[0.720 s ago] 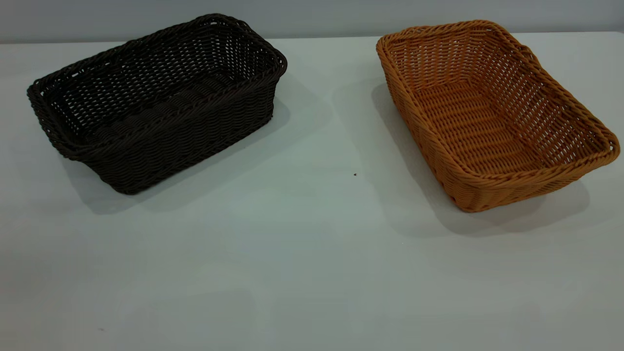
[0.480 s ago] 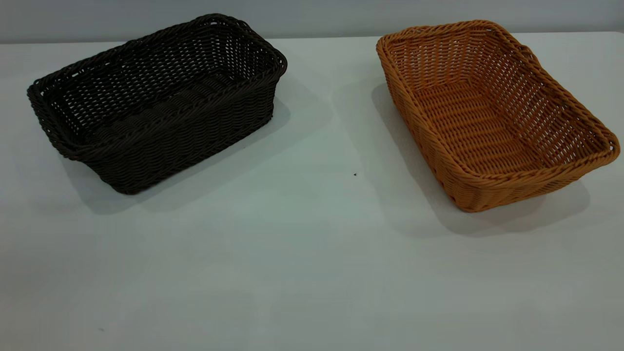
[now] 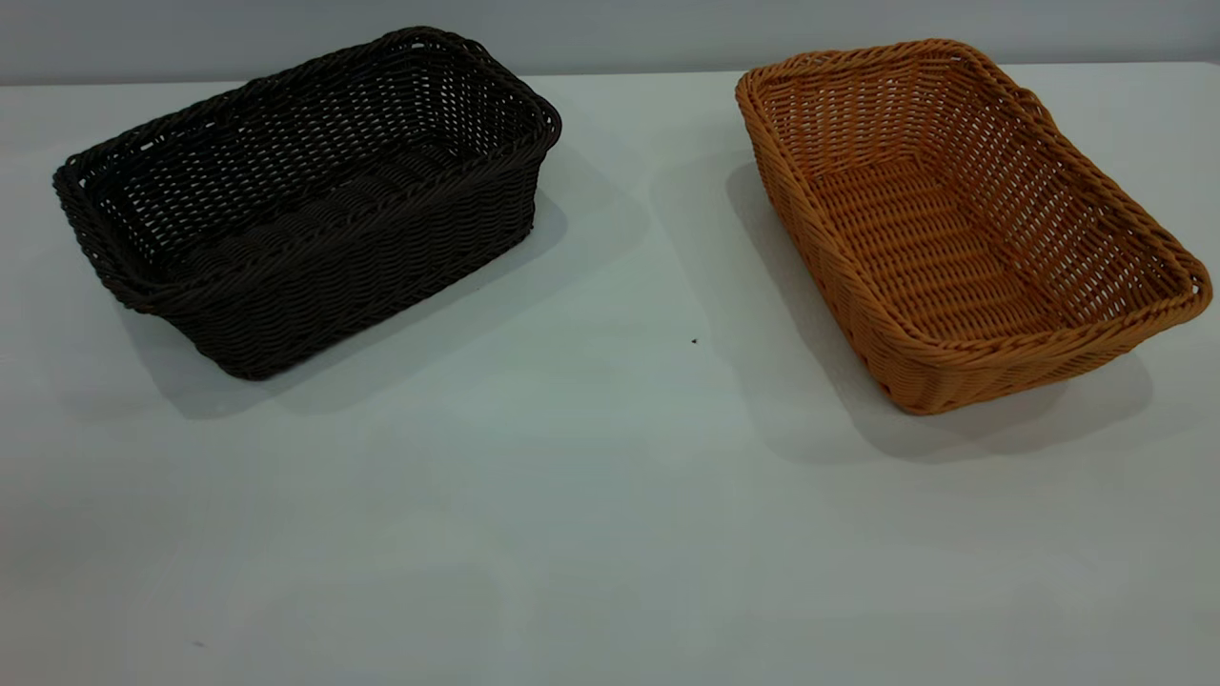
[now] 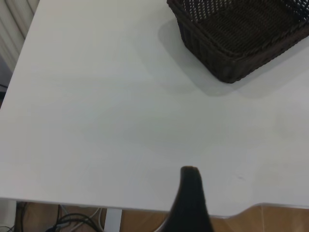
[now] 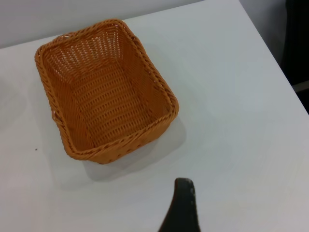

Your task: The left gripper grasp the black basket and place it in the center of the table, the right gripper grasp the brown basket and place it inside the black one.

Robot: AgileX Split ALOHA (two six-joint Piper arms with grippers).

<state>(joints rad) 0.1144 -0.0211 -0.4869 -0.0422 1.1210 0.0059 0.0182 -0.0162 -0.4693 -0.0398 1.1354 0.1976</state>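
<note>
Baskets first, seen from the grippers outward: the left gripper (image 4: 189,193) shows only one dark finger tip in its wrist view, hanging above the near edge of the table (image 4: 96,121), holding nothing, and whether it is open or closed cannot be told. Well apart from it sits the black basket (image 4: 241,34), upright and empty. Over to the right gripper (image 5: 182,205): again a single dark finger tip, over bare tabletop, nothing in its hold, spread not readable. Near it, the brown basket (image 5: 104,92) rests flat and empty.

From the exterior view neither arm is in shot. Black basket (image 3: 305,195) sits at the left rear of the table (image 3: 610,524), brown basket (image 3: 963,219) at the right rear, the two well apart, each angled. A tiny dark speck (image 3: 694,340) lies between them.
</note>
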